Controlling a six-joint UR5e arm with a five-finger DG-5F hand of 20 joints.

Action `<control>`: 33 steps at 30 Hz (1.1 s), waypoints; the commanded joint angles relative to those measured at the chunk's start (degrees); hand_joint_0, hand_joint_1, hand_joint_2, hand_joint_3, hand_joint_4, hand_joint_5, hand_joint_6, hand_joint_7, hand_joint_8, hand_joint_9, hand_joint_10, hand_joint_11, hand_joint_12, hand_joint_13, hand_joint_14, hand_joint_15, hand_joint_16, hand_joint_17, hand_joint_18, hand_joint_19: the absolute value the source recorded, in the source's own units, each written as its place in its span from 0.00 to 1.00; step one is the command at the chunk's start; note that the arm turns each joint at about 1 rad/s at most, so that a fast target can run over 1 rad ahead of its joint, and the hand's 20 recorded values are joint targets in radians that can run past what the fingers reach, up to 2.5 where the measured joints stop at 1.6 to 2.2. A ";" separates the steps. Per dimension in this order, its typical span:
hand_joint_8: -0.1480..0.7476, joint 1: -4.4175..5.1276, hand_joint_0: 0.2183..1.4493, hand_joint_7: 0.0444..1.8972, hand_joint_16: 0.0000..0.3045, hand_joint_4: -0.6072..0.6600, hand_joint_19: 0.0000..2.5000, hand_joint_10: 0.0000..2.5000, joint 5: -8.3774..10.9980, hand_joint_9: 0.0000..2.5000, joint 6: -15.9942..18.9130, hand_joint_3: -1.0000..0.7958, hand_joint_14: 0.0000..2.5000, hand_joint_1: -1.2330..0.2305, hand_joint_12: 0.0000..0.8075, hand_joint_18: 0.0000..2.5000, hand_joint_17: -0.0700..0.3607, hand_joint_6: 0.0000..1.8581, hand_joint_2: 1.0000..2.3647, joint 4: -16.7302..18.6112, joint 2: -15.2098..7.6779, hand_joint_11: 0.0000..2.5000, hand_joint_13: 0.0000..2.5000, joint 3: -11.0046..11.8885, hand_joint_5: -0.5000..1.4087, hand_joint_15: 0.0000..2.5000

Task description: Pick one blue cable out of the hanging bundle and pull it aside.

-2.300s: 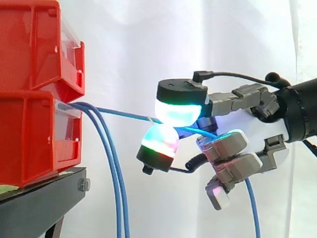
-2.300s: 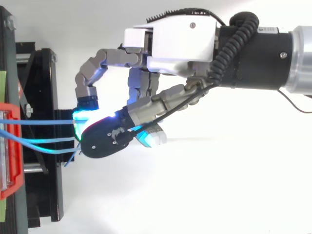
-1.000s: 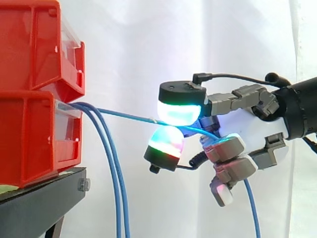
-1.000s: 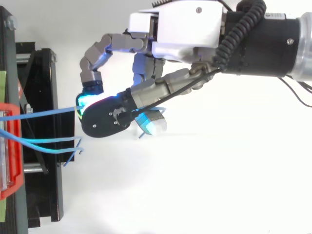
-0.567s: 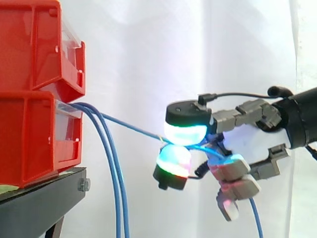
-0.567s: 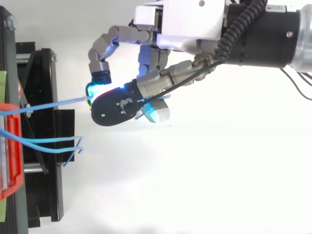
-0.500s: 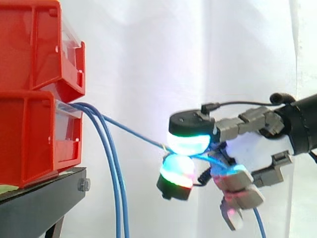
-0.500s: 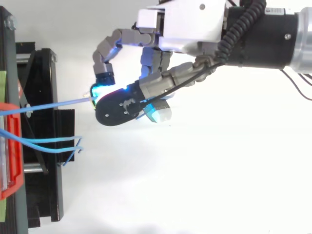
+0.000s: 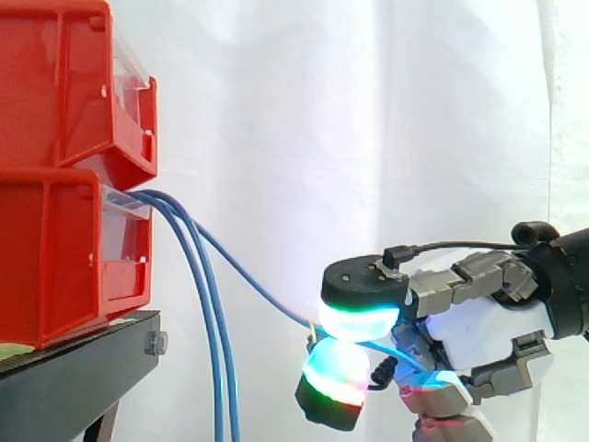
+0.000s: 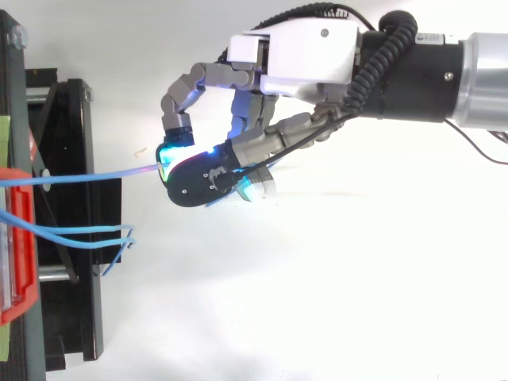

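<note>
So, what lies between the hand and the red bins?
In the side view, the blue cable that the hand pinches spans that stretch, slanting down from the red bins; two other blue cables hang beside the bins.

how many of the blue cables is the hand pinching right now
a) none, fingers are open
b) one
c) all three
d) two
B: one blue cable runs in a line from the lower red bin into the pinch between the glowing pads of the hand, while the two other cables hang down beside the bin, apart from the hand.
</note>
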 commanded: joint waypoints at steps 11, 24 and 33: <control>0.51 0.09 0.26 0.55 0.21 0.39 0.20 0.01 0.00 0.54 0.09 0.46 0.01 0.43 0.46 0.43 0.49 0.48 0.14 3.78 0.00 0.33 0.51 -3.05 0.24 0.31; 0.50 0.00 0.29 0.52 0.21 0.41 0.20 0.01 0.26 0.51 -0.35 0.48 0.01 0.43 0.46 0.41 0.49 0.49 0.02 10.20 0.00 0.35 0.48 -4.19 0.24 0.32; 0.51 0.36 0.30 0.51 0.20 0.42 0.20 0.01 0.17 0.49 -0.44 0.48 0.01 0.44 0.46 0.40 0.48 0.50 0.00 11.69 0.00 0.36 0.46 -8.32 0.23 0.31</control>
